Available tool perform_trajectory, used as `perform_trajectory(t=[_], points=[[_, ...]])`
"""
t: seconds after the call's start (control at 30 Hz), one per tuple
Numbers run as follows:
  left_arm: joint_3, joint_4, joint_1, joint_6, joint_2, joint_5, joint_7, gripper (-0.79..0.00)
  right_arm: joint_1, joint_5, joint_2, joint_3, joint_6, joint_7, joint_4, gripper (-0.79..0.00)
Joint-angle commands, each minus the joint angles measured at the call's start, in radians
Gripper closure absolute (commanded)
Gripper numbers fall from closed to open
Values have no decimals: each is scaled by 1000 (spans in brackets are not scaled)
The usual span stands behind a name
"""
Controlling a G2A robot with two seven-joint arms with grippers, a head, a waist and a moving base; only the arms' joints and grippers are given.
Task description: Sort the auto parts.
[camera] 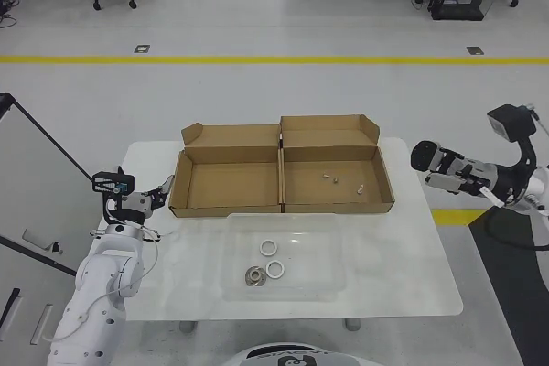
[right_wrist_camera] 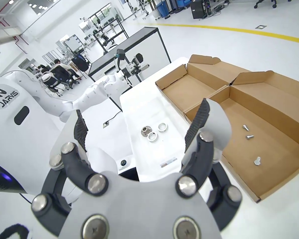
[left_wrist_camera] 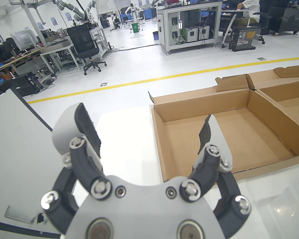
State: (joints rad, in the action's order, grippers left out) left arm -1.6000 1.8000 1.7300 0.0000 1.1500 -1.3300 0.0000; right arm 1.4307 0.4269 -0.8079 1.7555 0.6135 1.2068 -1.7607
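Note:
Two open cardboard boxes stand side by side at the table's far side. The left box (camera: pixel 227 178) (left_wrist_camera: pixel 239 135) is bare inside. The right box (camera: pixel 375 174) (right_wrist_camera: pixel 276 145) holds three metal bolts (camera: pixel 338 179) (right_wrist_camera: pixel 249 137). In front of them a clear tray (camera: pixel 316 274) holds two white rings (camera: pixel 268 247) (right_wrist_camera: pixel 162 127) and a metal flanged part (camera: pixel 254 274) (right_wrist_camera: pixel 145 130). My left gripper (camera: pixel 162 192) (left_wrist_camera: pixel 144 123) hangs open and empty just left of the left box. My right gripper (camera: pixel 419 157) (right_wrist_camera: pixel 142 118) is open and empty, off the table's right edge beside the right box.
The white table (camera: pixel 412 265) has bare room right of the tray and along its front edge. A dark-framed panel (camera: pixel 37 174) stands close on the left of the table. In the right wrist view the left arm's gripper (right_wrist_camera: pixel 139 67) shows far off.

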Motion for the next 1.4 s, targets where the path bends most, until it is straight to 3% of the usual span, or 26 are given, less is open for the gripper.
perform_trajectory(t=[0.0, 0.27, 0.43, 0.57, 0.97, 1.2, 1.37], points=[[0, 0, 0, 0, 0, 0, 0, -785, 0, 0, 0, 0, 0, 0, 0, -785], [-5, 11, -6, -10, -2, -19, 6, -785, 0, 0, 0, 0, 0, 0, 0, -785], [-8, 88, -35, -174, -13, -85, -20, -785, 0, 0, 0, 0, 0, 0, 0, -785], [22, 161, -83, -327, -21, -115, -174, -785, 0, 0, 0, 0, 0, 0, 0, -785], [149, 272, -202, -595, -29, -43, -500, -785, 0, 0, 0, 0, 0, 0, 0, -785], [228, 327, -288, -688, -34, 59, -791, -785, 0, 0, 0, 0, 0, 0, 0, -785], [302, 342, -353, -700, -33, 157, -947, -785, 0, 0, 0, 0, 0, 0, 0, -785]])
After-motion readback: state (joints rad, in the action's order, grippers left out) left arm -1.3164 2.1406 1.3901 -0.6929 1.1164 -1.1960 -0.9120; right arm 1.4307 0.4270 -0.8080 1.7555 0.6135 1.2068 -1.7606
